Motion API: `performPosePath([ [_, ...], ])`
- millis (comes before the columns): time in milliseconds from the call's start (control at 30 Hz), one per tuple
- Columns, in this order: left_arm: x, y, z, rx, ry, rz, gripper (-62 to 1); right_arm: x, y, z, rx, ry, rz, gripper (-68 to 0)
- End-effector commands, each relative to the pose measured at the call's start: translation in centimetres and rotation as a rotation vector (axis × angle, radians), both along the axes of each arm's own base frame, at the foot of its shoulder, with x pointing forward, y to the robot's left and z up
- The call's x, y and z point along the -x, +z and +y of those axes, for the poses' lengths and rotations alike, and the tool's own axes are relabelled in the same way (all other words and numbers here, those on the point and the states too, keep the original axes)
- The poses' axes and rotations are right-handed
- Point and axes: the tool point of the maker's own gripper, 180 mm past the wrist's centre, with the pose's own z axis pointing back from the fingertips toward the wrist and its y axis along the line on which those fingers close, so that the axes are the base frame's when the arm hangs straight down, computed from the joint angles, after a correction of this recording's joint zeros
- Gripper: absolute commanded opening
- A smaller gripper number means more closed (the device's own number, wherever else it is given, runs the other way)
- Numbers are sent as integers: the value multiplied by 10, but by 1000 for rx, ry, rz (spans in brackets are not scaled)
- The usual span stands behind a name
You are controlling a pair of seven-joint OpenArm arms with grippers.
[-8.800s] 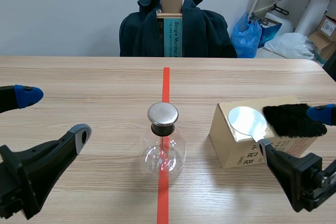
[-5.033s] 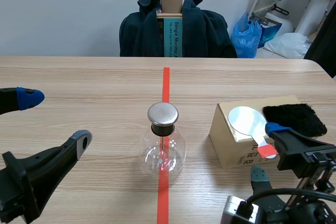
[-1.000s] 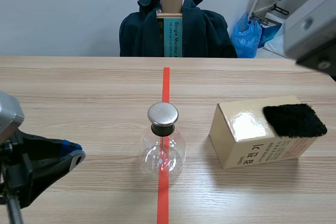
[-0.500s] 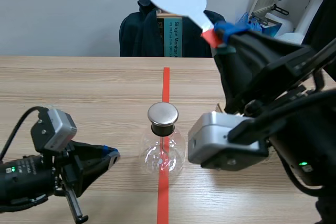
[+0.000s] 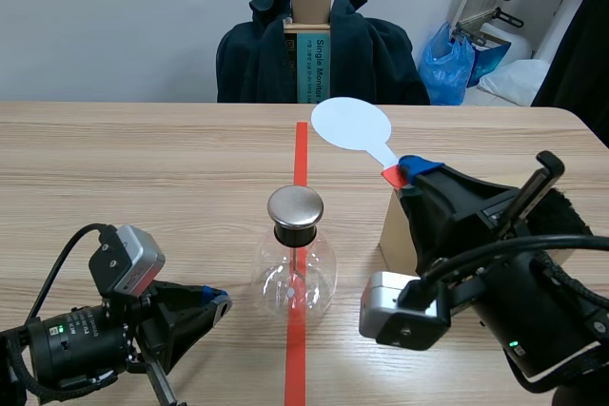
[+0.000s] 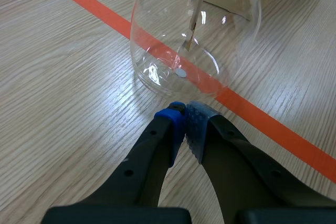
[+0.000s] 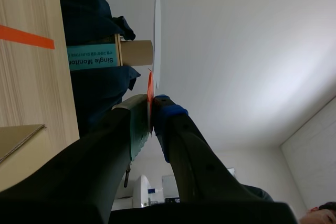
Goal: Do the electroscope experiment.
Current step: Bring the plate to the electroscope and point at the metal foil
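Note:
The electroscope, a clear glass flask with a round metal cap, stands on the red tape line mid-table. My left gripper lies low on the table just left of the flask, fingers shut on nothing; in the left wrist view its tips meet right before the flask. My right gripper is shut on the red handle of a white round paddle, held up behind and to the right of the cap. The right wrist view shows the paddle edge-on above the gripper.
A cardboard box stands right of the flask, mostly hidden behind my right arm, with a strip of black fur showing. Beyond the table's far edge stands a chair draped with a dark jacket.
My right arm has brought the paddle down from high above the table to just behind and right of the flask's cap. The left gripper has closed beside the flask, shifting slightly right.

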Motion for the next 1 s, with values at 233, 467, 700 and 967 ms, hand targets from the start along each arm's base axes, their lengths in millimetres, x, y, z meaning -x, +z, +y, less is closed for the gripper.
performPosePath([
  [233, -10, 15, -4, 36, 5, -44, -577, -14, -1, -9, 10, -47, 15, -669],
  [467, -10, 16, -9, 49, 8, -43, -577, -15, -14, -8, 29, -47, 86, -669],
  [700, -10, 17, -13, 60, 8, -43, -577, -14, -15, -5, 26, -40, 93, -669],
  [967, -10, 17, -14, 61, 8, -42, -577, -5, -14, 9, 38, 54, 85, -669],
])
